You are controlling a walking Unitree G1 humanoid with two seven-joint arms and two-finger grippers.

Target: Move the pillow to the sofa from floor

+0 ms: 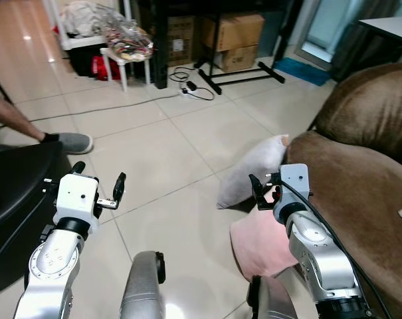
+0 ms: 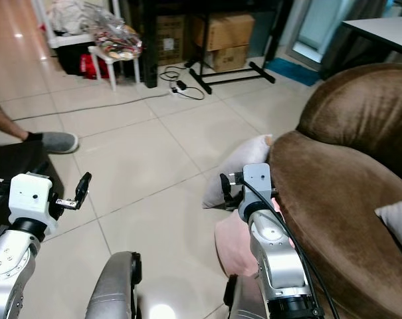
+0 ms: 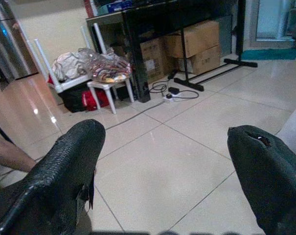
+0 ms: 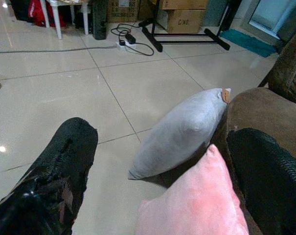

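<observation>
A grey pillow (image 1: 254, 174) lies on the tiled floor (image 1: 161, 153), tilted, with its upper corner leaning against the front of the brown sofa (image 1: 360, 179). A small tag shows at that upper corner. Directly in front of it, nearer the robot, a pink pillow (image 1: 267, 242) also rests on the floor and touches the sofa's front edge; in the right wrist view the two pillows lie against each other.

The right claw (image 1: 266, 189) is held above the pink pillow, just short of the grey one. Its fingers (image 4: 64, 166) stand well apart and touch neither pillow. The left claw (image 1: 98, 179) is raised over bare tiles on the far side, well away from both pillows, with its fingers (image 3: 64, 161) likewise spread apart and holding nothing.

On the sofa seat, at the right edge of the head views, a further light cushion (image 2: 395, 219) is partly visible.

Beyond the pillows, a black metal stand (image 1: 237, 73) sits on the floor with cardboard boxes (image 1: 232, 33) behind it. A cable and power strip (image 1: 191, 85) lie beside the stand. A white stool (image 1: 124, 56) carries a heap of bagged items, with a red object beneath.

At the left edge, a person's leg and grey shoe (image 1: 71, 141) rest on the tiles.
</observation>
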